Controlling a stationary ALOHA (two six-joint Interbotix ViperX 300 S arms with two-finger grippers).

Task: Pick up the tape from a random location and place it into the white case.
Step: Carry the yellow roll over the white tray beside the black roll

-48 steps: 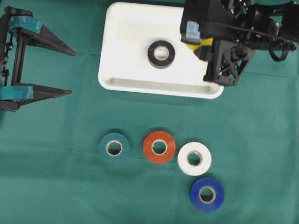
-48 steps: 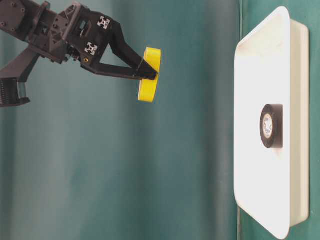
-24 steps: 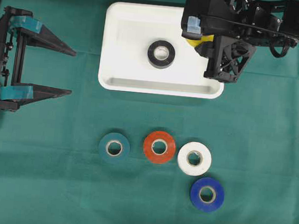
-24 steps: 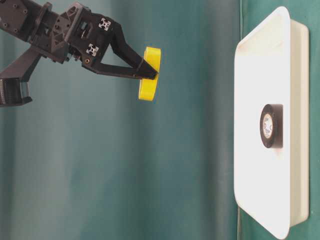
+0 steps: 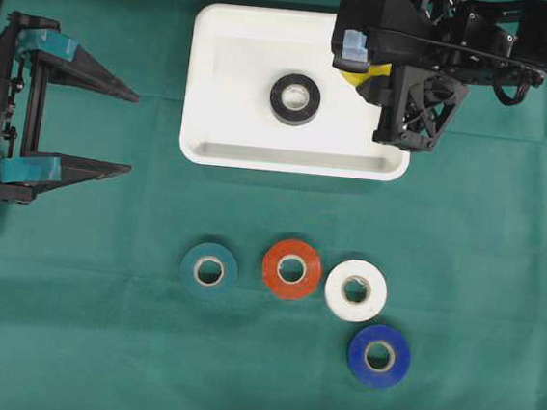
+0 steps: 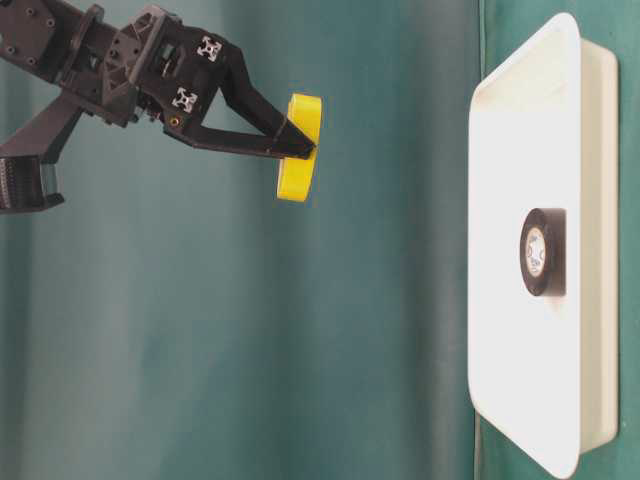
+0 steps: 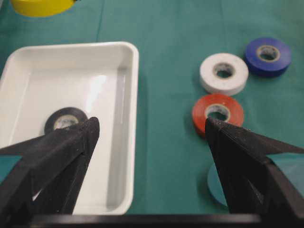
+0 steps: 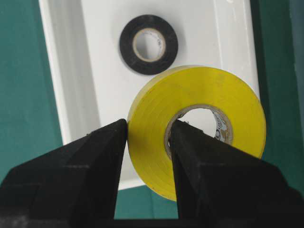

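Surface (image 5: 498, 285) covered edge to edge by a dark green cloth with faint straight creases. Lighting even and diffuse, shadows soft. In the table-level view the cloth fills the backdrop with soft vertical folds. No walls, floor or windows visible

One tape roll (image 5: 295, 99) is set in the case (image 5: 231, 148), approx. mid. Another roll (image 6: 300, 148) is held above the case's right end. Four rolls (image 5: 292, 269) are laid in a row nearer, on the cloth (image 5: 95, 343).
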